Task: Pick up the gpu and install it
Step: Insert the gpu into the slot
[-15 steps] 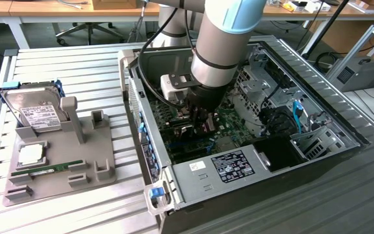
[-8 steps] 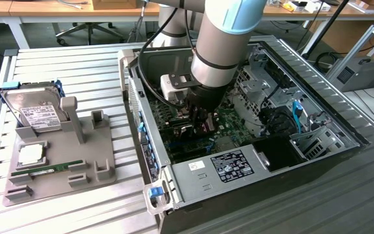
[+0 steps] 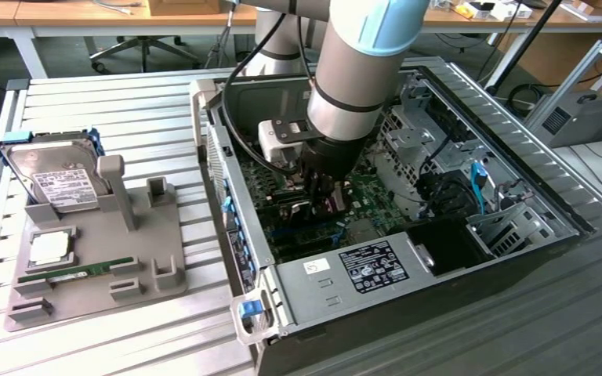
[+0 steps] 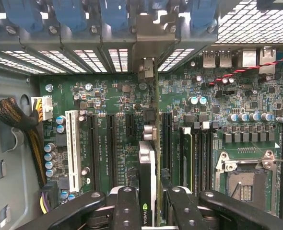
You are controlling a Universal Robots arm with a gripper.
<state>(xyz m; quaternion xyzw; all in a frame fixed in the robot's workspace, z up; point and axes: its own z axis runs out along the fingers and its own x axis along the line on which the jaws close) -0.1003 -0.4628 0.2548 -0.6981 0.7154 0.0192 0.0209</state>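
**GPU held edge-on over the motherboard slots**

We have the gripper (image 4: 148,206) down inside the open computer case (image 3: 510,258), with its fingers (image 4: 124,208) closed on the gpu (image 4: 147,177). In the wrist view the card sits pinched between the two black pads, seen edge-on, its black cooler face and logo showing at the near end.

The relation that matters: the card hangs straight below the gripper, and its long axis runs away from the wrist toward the rear wall of the case, where the silver bracket (image 4: 148,72) stands up against the row of vented slot covers (image 4: 84,60). That axis lies parallel to the black expansion slots (image 4: 110,143) on the motherboard (image 4: 204,120), between them and the RAM slots (image 4: 192,153). We cannot tell whether the card's lower edge is already seated in its slot or only just above it.

In the exterior view, the arm (image 3: 359,78) stands over the middle of the case, and the grey parts tray (image 3: 154,294) near the table's (image 3: 123,110) edge, on the exterior view's left, holds the hard drive (image 3: 56,180).
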